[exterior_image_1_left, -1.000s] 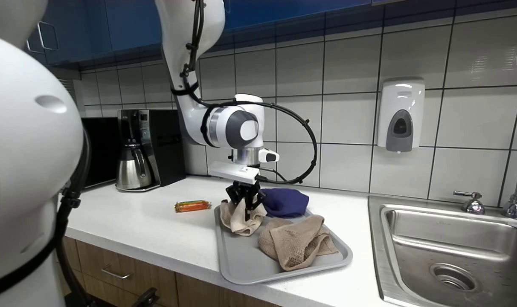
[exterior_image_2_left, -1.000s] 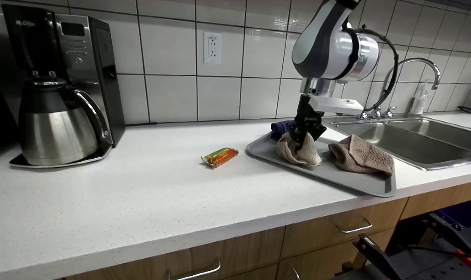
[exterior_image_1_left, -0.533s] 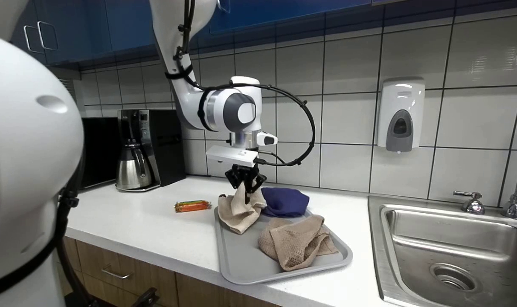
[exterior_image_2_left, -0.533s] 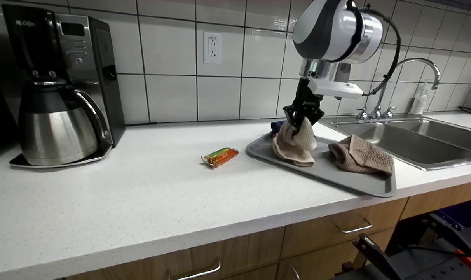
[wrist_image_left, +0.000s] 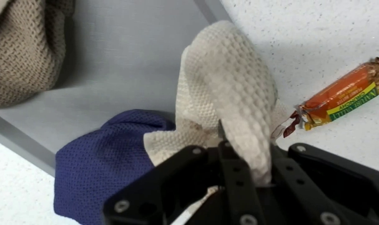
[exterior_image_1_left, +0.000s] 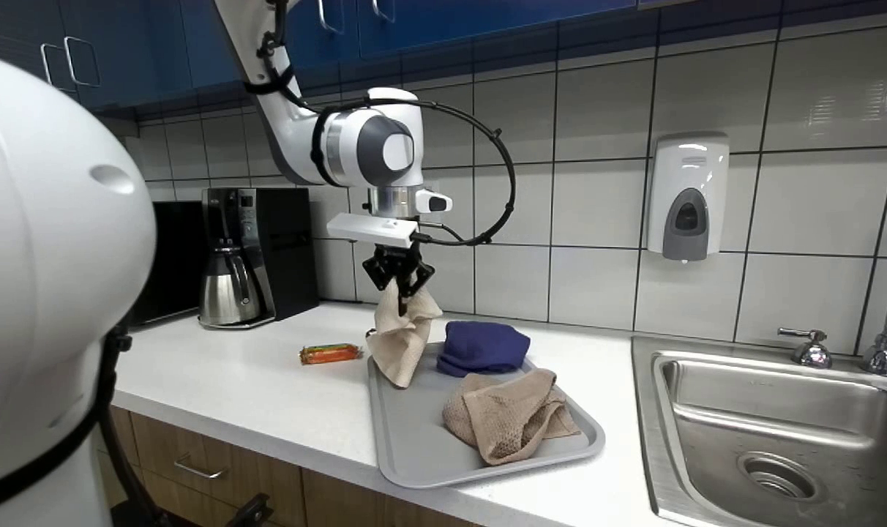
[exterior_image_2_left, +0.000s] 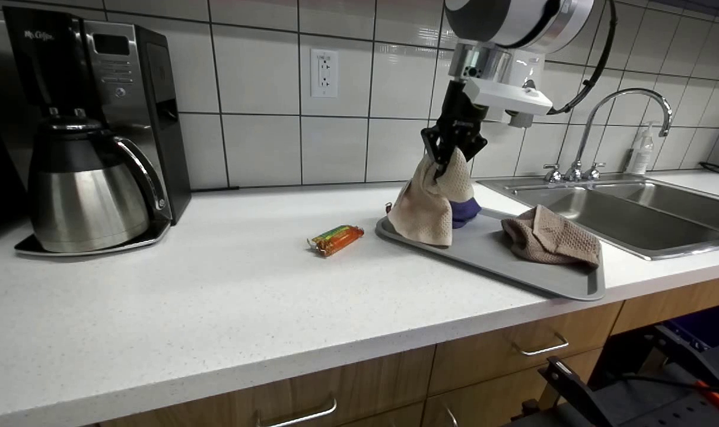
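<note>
One cream cloth in tool

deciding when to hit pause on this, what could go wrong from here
The cream waffle-textured cloth might slip, since the black two-finger gripper pinches it by an upper fold while the rest hangs loose. In the wrist view it overlaps the crumpled indigo cloth, so it could brush it aside. A dark-red crinkled wrapper end shows at its edge and may fall.

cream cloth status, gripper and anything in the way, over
Gripper shut on cream cloth. Hanging over gray tray, contact unclear. Navy cloth close by on gray tray, snack bar on counter.
</note>
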{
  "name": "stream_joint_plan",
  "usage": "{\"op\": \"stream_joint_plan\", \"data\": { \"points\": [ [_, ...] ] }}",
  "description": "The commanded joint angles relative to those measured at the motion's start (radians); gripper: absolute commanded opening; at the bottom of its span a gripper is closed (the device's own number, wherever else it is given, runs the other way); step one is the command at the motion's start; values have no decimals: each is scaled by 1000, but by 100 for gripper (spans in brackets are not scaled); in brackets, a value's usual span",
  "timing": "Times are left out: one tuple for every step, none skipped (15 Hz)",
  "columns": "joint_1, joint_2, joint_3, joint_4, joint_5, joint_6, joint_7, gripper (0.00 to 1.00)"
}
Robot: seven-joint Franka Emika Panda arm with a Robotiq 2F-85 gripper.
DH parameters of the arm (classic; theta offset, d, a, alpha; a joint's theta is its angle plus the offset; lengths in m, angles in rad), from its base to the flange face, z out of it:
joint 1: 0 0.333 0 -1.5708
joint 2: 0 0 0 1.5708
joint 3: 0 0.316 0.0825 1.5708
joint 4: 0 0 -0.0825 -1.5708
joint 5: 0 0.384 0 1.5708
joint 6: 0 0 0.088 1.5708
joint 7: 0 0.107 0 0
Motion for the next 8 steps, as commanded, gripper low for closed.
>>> {"op": "stream_joint_plan", "data": {
  "points": [
    [28,-119,21,-56,-2,-41,50,2],
    [36,-141,27,-63,-3,-48,61,2],
    [45,-162,32,-72,-2,-52,66,2],
    [54,-183,37,-79,-4,-60,76,2],
    [61,-203,42,-86,-4,-65,81,2],
    [70,-222,47,-90,-6,-73,88,2],
    [77,-240,53,-97,-6,-76,93,2],
    [85,-257,59,-99,-6,-85,96,2]
  ]
}}
